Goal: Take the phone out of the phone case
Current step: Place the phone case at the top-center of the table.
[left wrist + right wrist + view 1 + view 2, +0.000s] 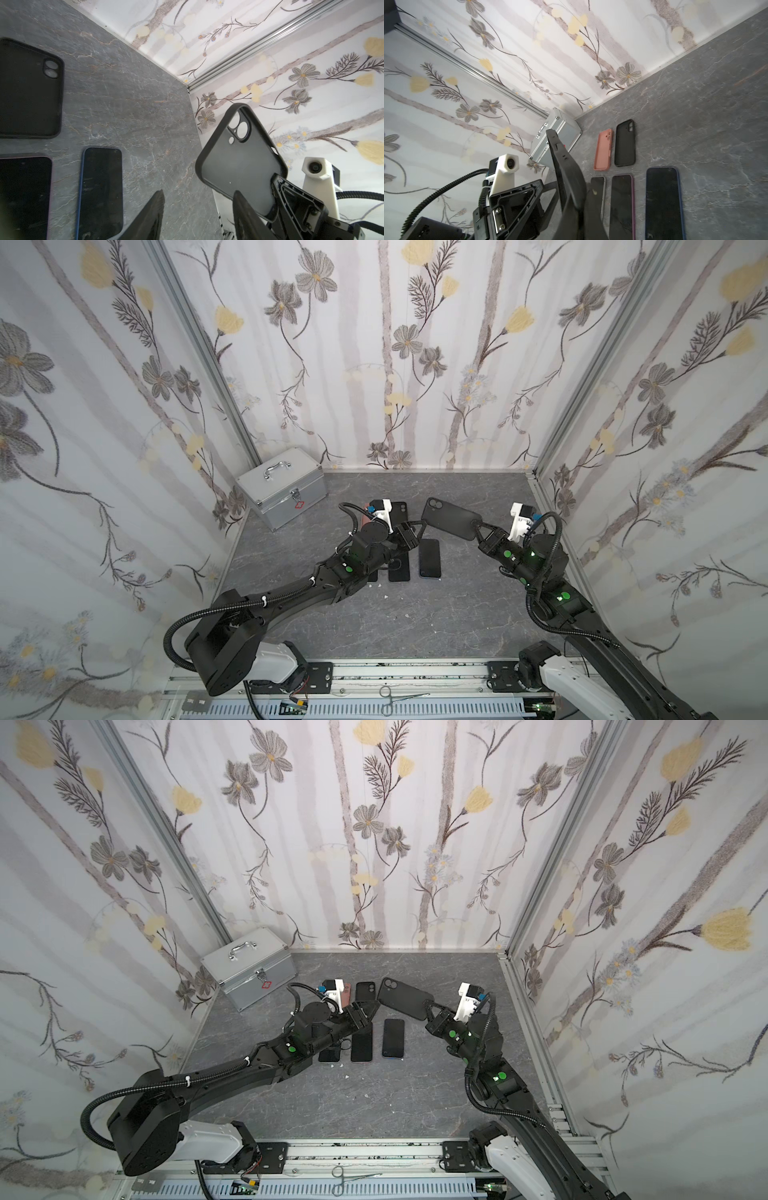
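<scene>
In both top views the right pincer (478,526) is clamped on one short end of the black phone case (451,517); the case juts out ahead of its fingertips, lifted clear of the grey table (415,614). The left pincer (417,533) stands near the case's far end. The blue-edged phone (429,558) lies flat and screen up on the table, just below and beside the left pincer; from where it lies, I take it for the one that came out of this case.

From the left wrist, the left pincer's fingers (154,207) stand wide apart with only bare table between them. The phone case shows its hollow inside, with wallpaper visible through the camera hole, so it is empty. The phone lies off to the outer side of one finger, touching nothing.

From the right wrist, the phone case is seen nearly edge-on in the right pincer's grip. Beyond the pincer's tip a pink case (603,152) and a black case (625,143) lie side by side, with three phones in a row nearer.

The extraction looks done, and a tidy finish is what remains. The left pincer should close on the case's free end. The right should hold the phone case up until the left pincer grips it, then let go; a soft case may spring as the grip eases, so go slowly.
</scene>
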Controlling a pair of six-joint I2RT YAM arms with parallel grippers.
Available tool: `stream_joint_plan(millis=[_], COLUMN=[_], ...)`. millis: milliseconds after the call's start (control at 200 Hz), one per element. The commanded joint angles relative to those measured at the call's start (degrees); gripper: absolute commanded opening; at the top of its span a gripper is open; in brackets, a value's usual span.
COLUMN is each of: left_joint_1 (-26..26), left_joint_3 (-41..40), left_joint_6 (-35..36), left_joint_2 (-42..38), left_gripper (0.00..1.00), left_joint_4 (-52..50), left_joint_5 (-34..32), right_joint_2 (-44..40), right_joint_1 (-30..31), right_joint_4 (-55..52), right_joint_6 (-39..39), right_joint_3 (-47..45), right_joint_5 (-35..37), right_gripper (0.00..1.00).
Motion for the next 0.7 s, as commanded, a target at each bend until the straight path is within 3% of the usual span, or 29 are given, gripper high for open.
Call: stream_joint_plan(millis=[0,320,694], left_joint_1=[-0.8,-1.7,-2.0], left_joint_3=[-0.3,0.2,0.2], left_joint_6=[-2.4,-2.4,-3.1], left_joint_2=[-1.0,-0.5,0.7], left_gripper=[0.60,0.61,0.45], left_joint_4=[6.7,8.2,9.2], left_joint_5=[-2.0,-1.6,-2.0], right_joint_2=[-0.3,-1.1,-1.0], right_joint_1=[3.4,6.6,8.4], right_joint_4=[7.4,10.6,11.3], right_joint_6=[4.1,7.1,7.2], right_joint_3=[-0.4,-2.0,-3.0], right_joint_5=[7.1,7.8,7.3], right_gripper=[0.00,0.00,0.00])
